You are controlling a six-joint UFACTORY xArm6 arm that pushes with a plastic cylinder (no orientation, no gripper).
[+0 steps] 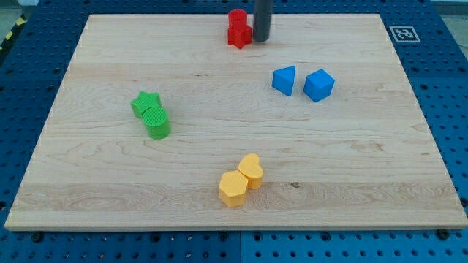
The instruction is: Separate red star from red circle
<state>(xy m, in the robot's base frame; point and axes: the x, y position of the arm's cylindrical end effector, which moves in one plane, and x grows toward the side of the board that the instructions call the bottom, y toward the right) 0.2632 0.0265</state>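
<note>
Two red blocks sit touching near the view's top edge of the wooden board. The lower one looks like the red star (238,36). The upper one looks like the red circle (237,17), though the shapes are hard to make out. My tip (262,39) is right beside them on the view's right, touching or nearly touching the red star.
A blue triangle (284,79) and a blue cube (319,85) lie at the right of centre. A green star (145,104) and a green cylinder (157,123) touch at the left. A yellow hexagon (233,188) and a yellow heart (251,171) touch near the bottom. The wooden board (88,190) sits on a blue pegboard.
</note>
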